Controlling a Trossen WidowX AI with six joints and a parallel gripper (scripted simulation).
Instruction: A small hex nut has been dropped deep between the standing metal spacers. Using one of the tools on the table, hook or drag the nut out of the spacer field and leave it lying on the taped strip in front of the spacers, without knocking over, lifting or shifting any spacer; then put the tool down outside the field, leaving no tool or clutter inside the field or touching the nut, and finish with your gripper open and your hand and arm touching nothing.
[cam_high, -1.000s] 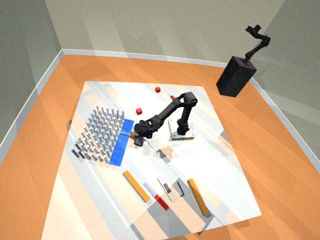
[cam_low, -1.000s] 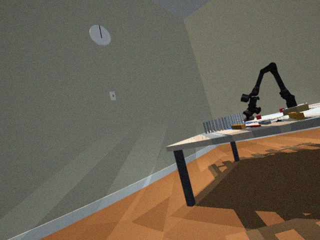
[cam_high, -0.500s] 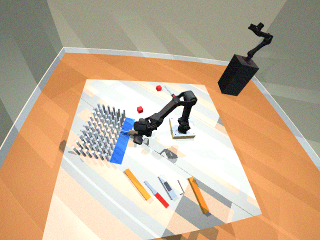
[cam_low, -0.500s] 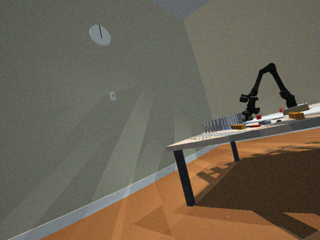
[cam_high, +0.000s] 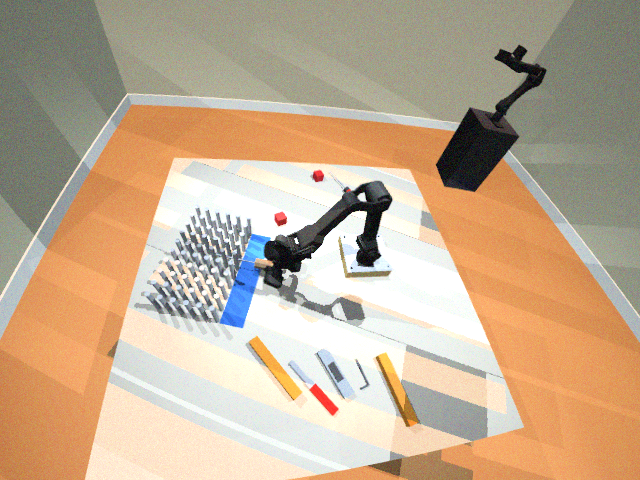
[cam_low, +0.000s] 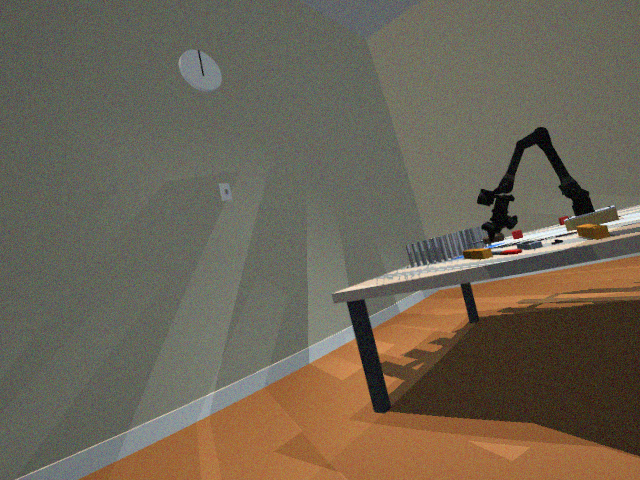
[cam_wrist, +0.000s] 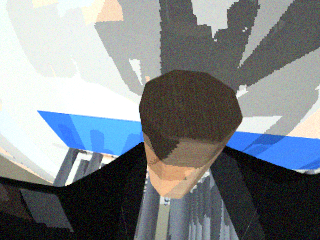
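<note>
My gripper (cam_high: 269, 265) (cam_low: 492, 235) (cam_wrist: 177, 148) is shut on the wooden handle (cam_high: 262, 263) (cam_wrist: 190, 107) of a thin metal tool. It hangs low at the arm's side of the blue taped strip (cam_high: 235, 308) (cam_wrist: 290, 151). The tool's thin rod (cam_high: 245, 260) runs across the strip to the edge of the spacer field; its tip is lost among the spacers. The metal spacers (cam_high: 208, 260) (cam_low: 439, 249) (cam_wrist: 146, 217) look upright in rows. I cannot make out the hex nut in any view.
Red cubes (cam_high: 318, 176) (cam_high: 280, 218) and a red-handled tool (cam_high: 338, 182) lie on the far side. Orange bars (cam_high: 273, 367) (cam_high: 396, 390), a red-handled knife (cam_high: 324, 399), a grey flat block (cam_high: 334, 373) and a hex key (cam_high: 364, 375) lie on the near side.
</note>
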